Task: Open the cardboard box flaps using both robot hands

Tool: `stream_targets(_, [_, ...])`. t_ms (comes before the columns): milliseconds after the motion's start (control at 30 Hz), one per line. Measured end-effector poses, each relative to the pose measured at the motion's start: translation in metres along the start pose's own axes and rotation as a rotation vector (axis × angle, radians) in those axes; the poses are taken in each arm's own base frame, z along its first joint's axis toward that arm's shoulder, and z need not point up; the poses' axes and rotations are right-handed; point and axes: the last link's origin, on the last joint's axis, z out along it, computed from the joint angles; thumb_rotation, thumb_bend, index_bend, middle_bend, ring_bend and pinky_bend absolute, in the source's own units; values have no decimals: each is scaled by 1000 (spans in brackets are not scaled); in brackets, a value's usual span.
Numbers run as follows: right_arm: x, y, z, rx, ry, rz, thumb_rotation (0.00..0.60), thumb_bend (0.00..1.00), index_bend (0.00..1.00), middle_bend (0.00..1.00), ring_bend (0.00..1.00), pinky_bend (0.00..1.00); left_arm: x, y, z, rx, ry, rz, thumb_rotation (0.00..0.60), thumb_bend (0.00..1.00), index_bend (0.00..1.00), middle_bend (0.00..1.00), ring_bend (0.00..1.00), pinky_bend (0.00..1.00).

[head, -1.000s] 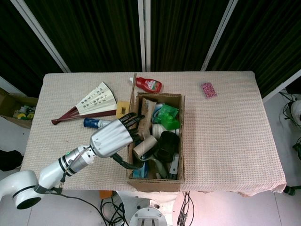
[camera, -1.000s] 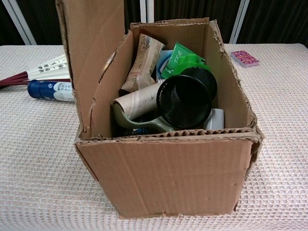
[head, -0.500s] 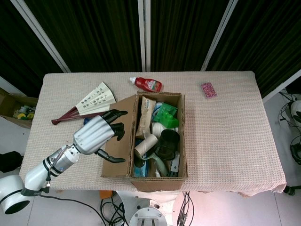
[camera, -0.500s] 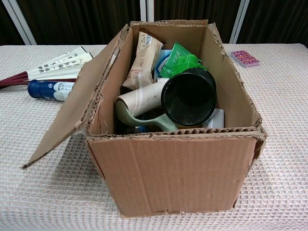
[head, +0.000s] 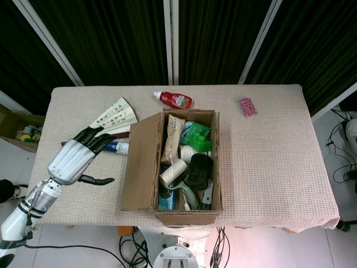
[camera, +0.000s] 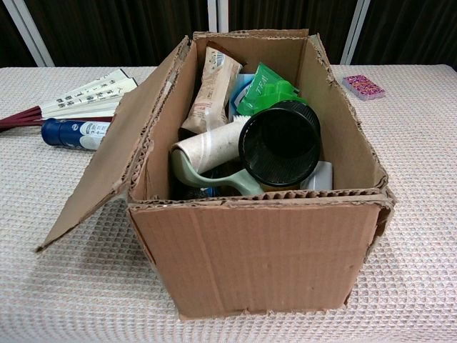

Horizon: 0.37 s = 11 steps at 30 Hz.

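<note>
The cardboard box (head: 213, 162) (camera: 257, 257) stands near the table's front edge, open on top and packed with several items. Its left flap (head: 140, 162) (camera: 107, 168) is folded outward and slopes down toward the table. My left hand (head: 75, 157) hovers over the table well left of the flap, fingers spread, holding nothing, and it does not touch the box. In the chest view neither hand shows. My right hand is in neither view.
Left of the box lie an open paper fan (head: 111, 120) (camera: 78, 96) and a blue bottle (head: 116, 146) (camera: 71, 133). A red bottle (head: 175, 100) lies behind the box. A small pink packet (head: 247, 106) (camera: 363, 86) sits at the far right.
The left flap went from upright to folded outward. My left hand let go of it and drew back to the left, away from the box.
</note>
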Motion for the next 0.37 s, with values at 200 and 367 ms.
stream_targets(200, [-42, 29, -39, -163, 86, -228, 600, 580, 0, 0, 0, 0, -33, -47, -76, 281, -48, 8, 0, 0, 64, 83, 44, 186])
stream_targets(367, [-67, 51, -63, -264, 111, -300, 600, 581, 0, 0, 0, 0, -56, -72, -125, 385, -47, 39, 0, 0, 64, 83, 44, 185])
